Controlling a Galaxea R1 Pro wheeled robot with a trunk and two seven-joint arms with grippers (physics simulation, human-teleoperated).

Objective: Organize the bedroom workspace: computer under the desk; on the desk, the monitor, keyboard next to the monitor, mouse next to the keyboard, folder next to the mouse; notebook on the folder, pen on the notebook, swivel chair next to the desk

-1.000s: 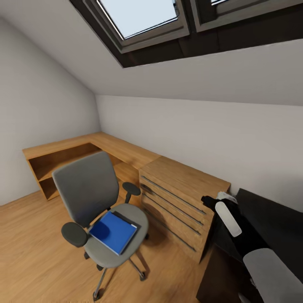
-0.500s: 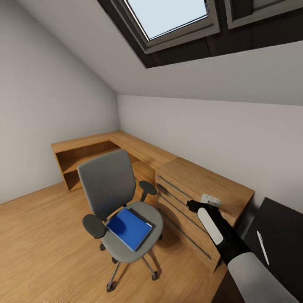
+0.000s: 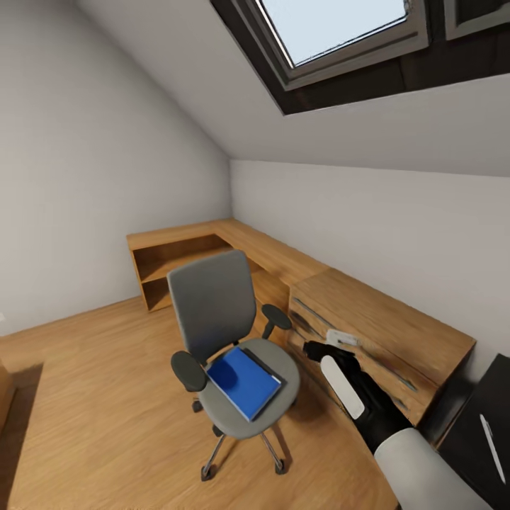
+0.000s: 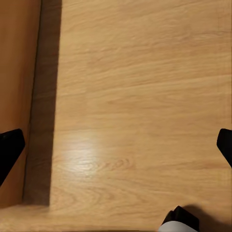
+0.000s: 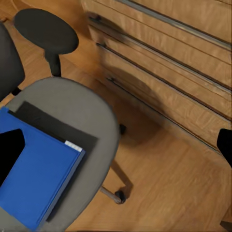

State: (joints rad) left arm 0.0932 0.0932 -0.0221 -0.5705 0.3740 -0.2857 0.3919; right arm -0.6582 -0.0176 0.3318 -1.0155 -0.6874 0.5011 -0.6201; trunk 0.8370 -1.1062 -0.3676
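Note:
The grey swivel chair (image 3: 216,304) stands on the wood floor in front of the low light-wood cabinets. The blue folder (image 3: 244,382) lies flat on its seat, and its shadow falls past its far edge. My right gripper (image 3: 313,348) hangs just right of the seat; the right wrist view has it (image 5: 116,147) open over the folder (image 5: 36,179) and the seat's edge. A corner of the black desk (image 3: 489,404) shows at the lower right with the whitish pen (image 3: 491,439) on it. My left gripper (image 4: 116,145) is open above bare floor.
An L-shaped run of light-wood shelves (image 3: 177,258) and a drawer cabinet (image 3: 382,333) lines the walls behind the chair. The sloped ceiling with a skylight (image 3: 340,28) comes low over them. A piece of wooden furniture (image 3: 4,393) sits at the left edge, beside open floor (image 3: 99,397).
The camera has swung left, so the whole picture has slid right and most of the desk has left the frame. My right arm has come along with the turn; the chair stays put.

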